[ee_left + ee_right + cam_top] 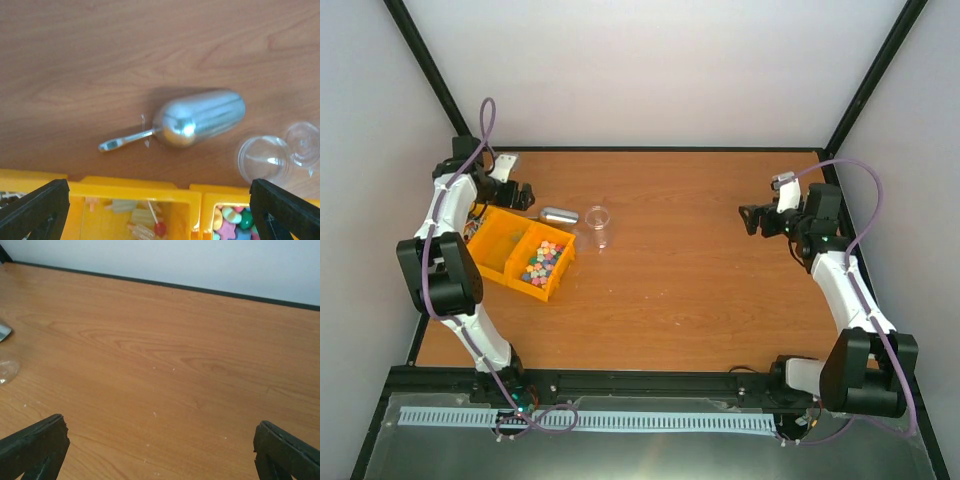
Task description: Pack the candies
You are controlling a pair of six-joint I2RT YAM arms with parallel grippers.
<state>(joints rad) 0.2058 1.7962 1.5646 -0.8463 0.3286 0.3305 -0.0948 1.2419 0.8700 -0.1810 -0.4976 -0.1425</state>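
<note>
- Wood-grain table [700,260], white walls on 3 sides, black frame posts at the corners.
- L gripper [527,195] sits at the far-left part of the table, just behind the bins. Jaws are spread wide w/ nothing btwn them. In the wrist view both black fingers [37,210] sit at the bottom corners, well apart.
- 3 yellow bins sit side by side and touching, angled on the table, just in front of the L gripper.
- Middle bin [492,245] holds pale wrapped sticks w/ a red bit [145,220]; can't tell exactly what they are.
- Right bin [534,290] holds the candies [545,262]: a small pastel heap of pink, yellow, green and blue, all inside the bin.
- Metal scoop [558,214] lies on its side on the table, just behind the bins; its handle points left in the wrist view.
- Clear cup [598,225] stands just right of the scoop, near the right bin's far corner, apart from both.
- R gripper [752,220] is at the far right, well apart from everything else. Its jaws are fully spread and hold nothing; the wrist view shows only bare wood btwn the fingers [35,445].
</note>
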